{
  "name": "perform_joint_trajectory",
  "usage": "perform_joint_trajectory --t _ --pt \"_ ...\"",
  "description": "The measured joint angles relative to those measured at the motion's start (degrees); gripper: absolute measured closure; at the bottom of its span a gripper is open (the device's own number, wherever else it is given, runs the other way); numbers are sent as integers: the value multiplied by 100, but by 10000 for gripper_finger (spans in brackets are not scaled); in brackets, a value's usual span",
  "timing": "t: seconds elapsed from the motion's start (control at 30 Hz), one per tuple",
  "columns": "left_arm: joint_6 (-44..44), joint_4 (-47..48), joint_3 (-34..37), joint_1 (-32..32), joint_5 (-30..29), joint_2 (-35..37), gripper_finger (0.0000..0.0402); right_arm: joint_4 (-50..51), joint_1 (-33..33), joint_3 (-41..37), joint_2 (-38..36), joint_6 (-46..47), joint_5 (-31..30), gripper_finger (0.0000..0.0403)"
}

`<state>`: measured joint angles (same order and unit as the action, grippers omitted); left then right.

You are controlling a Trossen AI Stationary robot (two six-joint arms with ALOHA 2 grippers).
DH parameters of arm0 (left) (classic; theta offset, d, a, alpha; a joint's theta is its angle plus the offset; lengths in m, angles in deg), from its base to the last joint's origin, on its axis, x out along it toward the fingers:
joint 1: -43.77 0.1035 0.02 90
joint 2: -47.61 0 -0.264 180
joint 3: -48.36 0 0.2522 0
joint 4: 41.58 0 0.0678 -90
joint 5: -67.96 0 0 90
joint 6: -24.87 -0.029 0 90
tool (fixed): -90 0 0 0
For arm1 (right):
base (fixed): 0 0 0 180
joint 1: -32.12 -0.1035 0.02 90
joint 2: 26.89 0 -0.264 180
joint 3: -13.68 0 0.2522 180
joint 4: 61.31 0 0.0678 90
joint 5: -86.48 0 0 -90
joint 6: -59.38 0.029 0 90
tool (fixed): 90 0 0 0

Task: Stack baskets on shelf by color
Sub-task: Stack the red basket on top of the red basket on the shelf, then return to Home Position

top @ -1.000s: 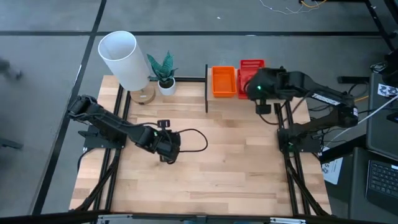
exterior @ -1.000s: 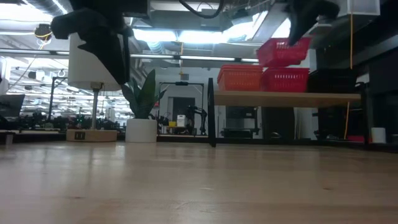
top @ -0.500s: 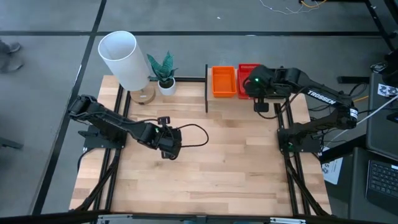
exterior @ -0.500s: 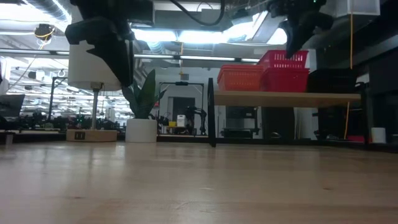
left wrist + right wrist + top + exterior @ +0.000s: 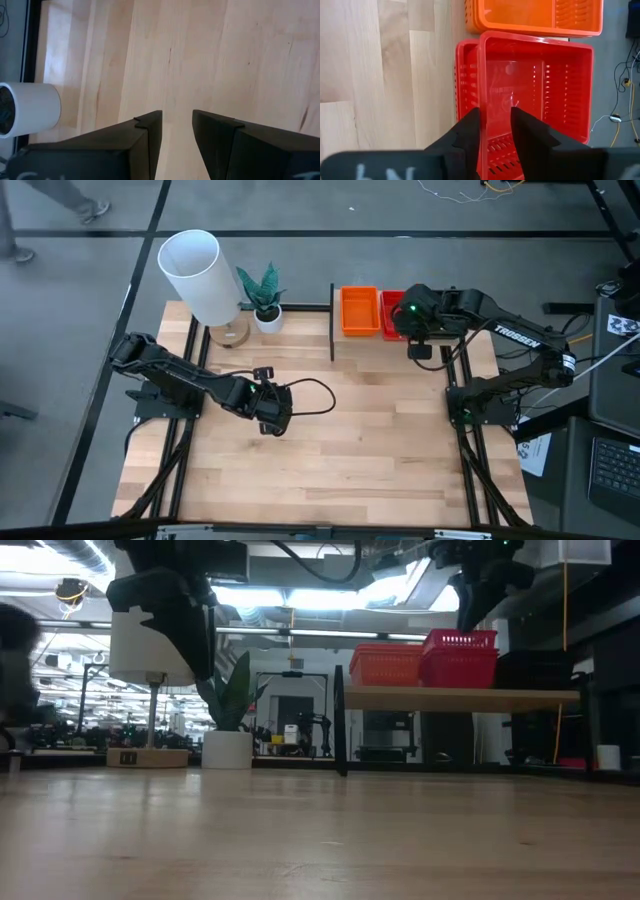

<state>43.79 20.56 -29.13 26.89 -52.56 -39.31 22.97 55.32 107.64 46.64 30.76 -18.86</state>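
Note:
On the shelf at the table's far right stand a stack of orange baskets and, to its right, a stack of red baskets. The top red basket sits level in the one below, shifted a little toward the far edge. My right gripper is open above it, one finger inside and one outside its near end wall. My left gripper hangs open over bare tabletop at mid-left. No black baskets are in view. My right gripper comes at the top red basket slanting down from the near right, its fingers on either side of the near end wall. Whether a finger touches the wall I cannot tell. The basket rests on the stack.
A white lamp and a small potted plant stand at the far left. A black cable loops by my left gripper. Bare wood covers the table's middle and near side.
My right gripper has gone down a little with the red basket, then let it go. The basket, held tilted above the red stack before, has dropped and now sits level on it.

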Motion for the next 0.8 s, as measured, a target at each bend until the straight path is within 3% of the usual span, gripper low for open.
perform_joint_trajectory --t 0.3,0.47,0.57,0.67,0.8 --pt "0 2 0 0 0 2 301 181 -210 601 2 143 214 284" --pt "2 2 -1 0 -2 2 301 627 -326 1174 -16 876 158 286" --pt "-6 74 0 -5 -52 2 301 1141 -323 1374 -37 1781 206 286" --pt "-180 531 0 -93 -280 21 301 1616 -326 1390 -109 2566 942 286" --pt "311 1266 2 -284 -431 505 301 1963 -453 1194 -397 2590 2190 286"
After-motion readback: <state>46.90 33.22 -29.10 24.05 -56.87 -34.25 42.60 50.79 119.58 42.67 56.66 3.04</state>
